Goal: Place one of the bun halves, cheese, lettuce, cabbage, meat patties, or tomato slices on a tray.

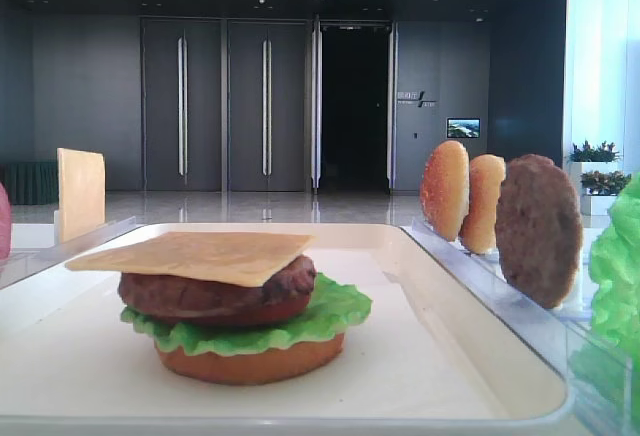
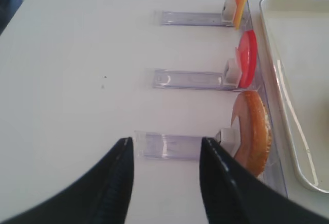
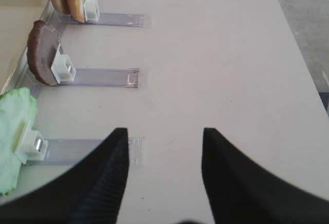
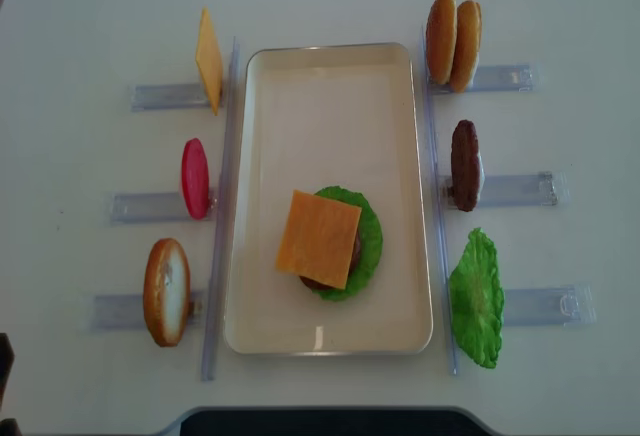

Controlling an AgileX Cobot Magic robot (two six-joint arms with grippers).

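Left hand [image 2: 164,183] open, empty, raised over table [image 2: 77,54]; right hand [image 3: 164,178] open, empty too. Cheese [image 4: 318,238] tops stack on tray [image 4: 330,86]. Racked bun half [image 2: 252,131] just ahead-right of left hand. Risk: off-centre pinch on upright bun tips it or drags rack [image 2: 169,146].

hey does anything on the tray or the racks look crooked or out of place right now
One thing: the cheese on top of the stack in the tray sits turned and shifted left, so its corners overhang the meat patty and lettuce. In the low exterior view it also slopes slightly. Nothing looks spilled or damaged; the rack items stand upright.
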